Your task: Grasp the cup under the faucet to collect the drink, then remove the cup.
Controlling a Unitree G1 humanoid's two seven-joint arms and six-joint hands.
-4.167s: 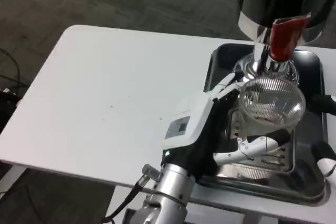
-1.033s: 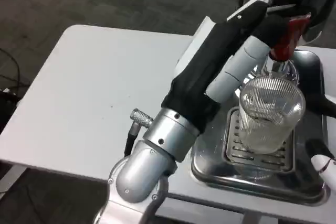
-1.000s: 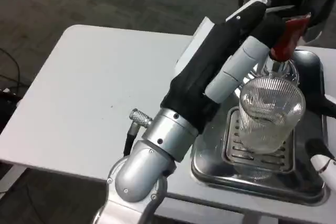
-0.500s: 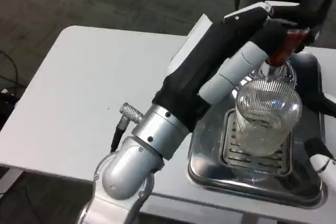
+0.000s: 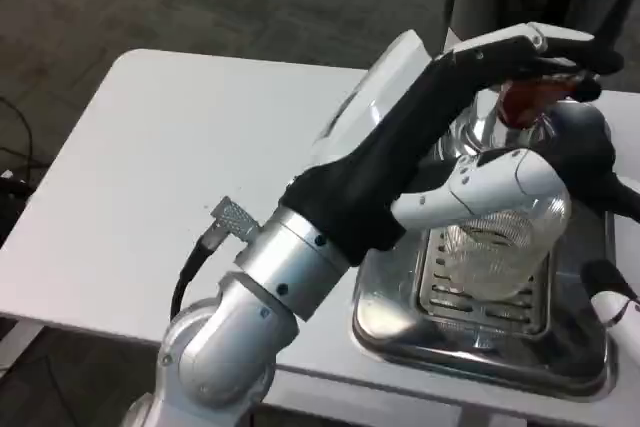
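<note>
While the ribbed glass cup (image 5: pixel 492 257) stands upright on the slotted grate of a metal drip tray (image 5: pixel 400 332) at the right of the white tabletop (image 5: pixel 180 167), the left robot hand (image 5: pixel 500 117) reaches over it, fingers on the dispenser's red faucet lever (image 5: pixel 520 99), thumb beside the cup's rim. Whether it grips the lever is unclear. The right robot hand (image 5: pixel 610 297) shows at the right edge, its state unclear.
</note>
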